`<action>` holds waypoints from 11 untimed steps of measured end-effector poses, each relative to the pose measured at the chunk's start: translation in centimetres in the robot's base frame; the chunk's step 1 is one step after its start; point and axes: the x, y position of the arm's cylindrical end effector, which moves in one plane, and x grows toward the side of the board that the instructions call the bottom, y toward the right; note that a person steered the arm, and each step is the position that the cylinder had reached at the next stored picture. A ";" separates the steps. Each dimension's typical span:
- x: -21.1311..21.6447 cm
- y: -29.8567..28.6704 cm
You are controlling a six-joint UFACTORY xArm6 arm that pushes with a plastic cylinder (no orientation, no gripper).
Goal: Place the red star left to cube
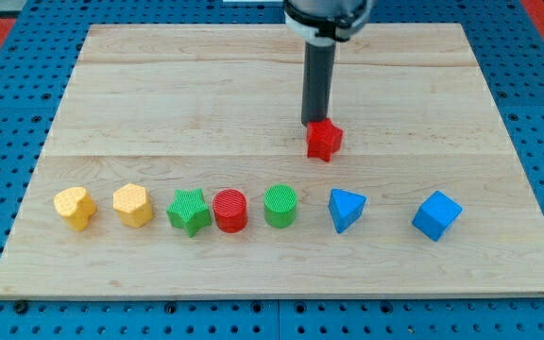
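Observation:
The red star (325,141) lies on the wooden board, right of its middle. My tip (314,123) touches the star's upper left edge, on the side toward the view's top. The blue cube (437,215) sits in the row near the view's bottom, at the right end, below and to the right of the star. A blue triangular block (347,210) sits just left of the cube, with a gap between them.
The row along the view's bottom holds, from the left, a yellow heart (75,207), a yellow hexagon (133,204), a green star (189,211), a red cylinder (229,210) and a green cylinder (280,206). The board's edge (281,298) borders blue pegboard.

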 end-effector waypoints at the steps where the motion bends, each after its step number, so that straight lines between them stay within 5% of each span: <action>1: 3.6 0.3; 3: 7.0 5.5; 5: 4.2 3.7; 7: 7.9 0.4; 11: 10.0 5.8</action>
